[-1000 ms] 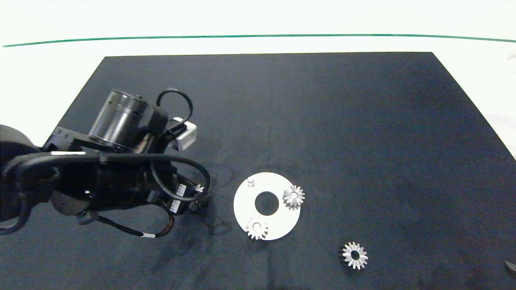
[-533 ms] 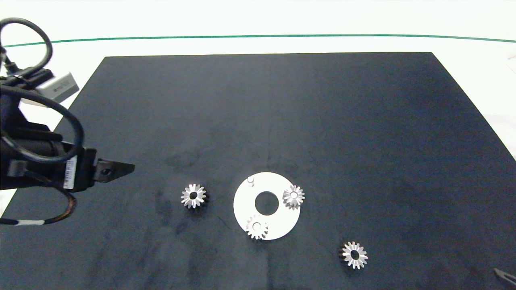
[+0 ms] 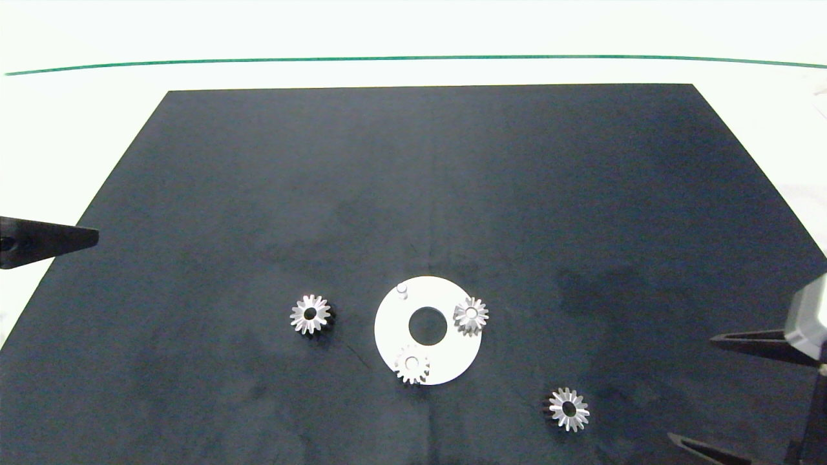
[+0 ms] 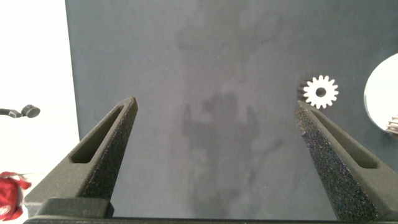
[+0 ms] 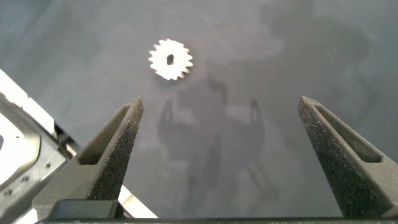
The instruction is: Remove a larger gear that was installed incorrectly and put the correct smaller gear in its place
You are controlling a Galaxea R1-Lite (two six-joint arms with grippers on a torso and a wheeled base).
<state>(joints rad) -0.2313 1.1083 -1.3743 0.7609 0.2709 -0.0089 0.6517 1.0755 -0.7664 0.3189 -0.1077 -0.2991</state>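
Note:
A white disc [image 3: 394,323] lies on the black mat with two silver gears [image 3: 471,316] [image 3: 411,365] seated on it and one bare peg [image 3: 401,291]. Left of the disc the larger gear [image 3: 311,314] [image 4: 320,92] lies loose on the mat. The smaller gear [image 3: 568,409] [image 5: 170,60] rests on the mat to the disc's lower right. My left gripper [image 4: 217,112] is open and empty, far left of the larger gear; only one fingertip [image 3: 71,237] shows at the head view's left edge. My right gripper [image 3: 690,387] [image 5: 221,106] is open and empty, right of the smaller gear.
The black mat [image 3: 426,168] covers most of the white table [image 3: 413,32], which has a green line near its far edge. The disc's rim [image 4: 380,93] shows in the left wrist view. A grey metal bracket [image 5: 18,155] sits off the mat's edge in the right wrist view.
The left arm has pulled back to the left edge, leaving the larger gear on the mat beside the disc. The right gripper has come further in from the lower right.

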